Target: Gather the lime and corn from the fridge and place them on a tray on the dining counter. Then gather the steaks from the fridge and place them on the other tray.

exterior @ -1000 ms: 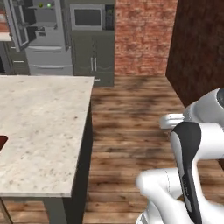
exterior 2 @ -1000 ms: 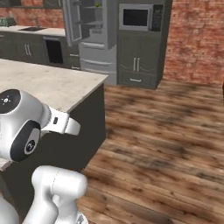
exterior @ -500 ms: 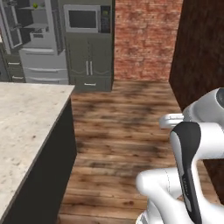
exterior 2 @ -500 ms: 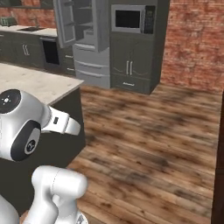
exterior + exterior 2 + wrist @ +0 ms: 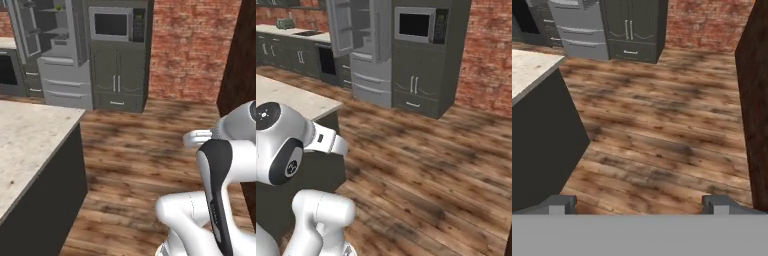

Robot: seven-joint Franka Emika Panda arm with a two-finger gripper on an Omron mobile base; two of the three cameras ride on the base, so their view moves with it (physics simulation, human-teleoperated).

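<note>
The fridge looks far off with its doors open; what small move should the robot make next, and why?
Probably keep driving toward the fridge: its doors stand open across the wooden floor, out of arm's reach, and the gripper is open and empty over the floor.

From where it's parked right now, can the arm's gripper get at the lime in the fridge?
Probably not. The fridge stands open across a stretch of wood floor, well beyond the open gripper, and the lime sits high on a shelf. The base likely must drive closer.

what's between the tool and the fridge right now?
Bare wood floor, with the dining counter's corner off to one side, as the hand view shows. The tool is open and empty; the fridge stands open beyond.
</note>
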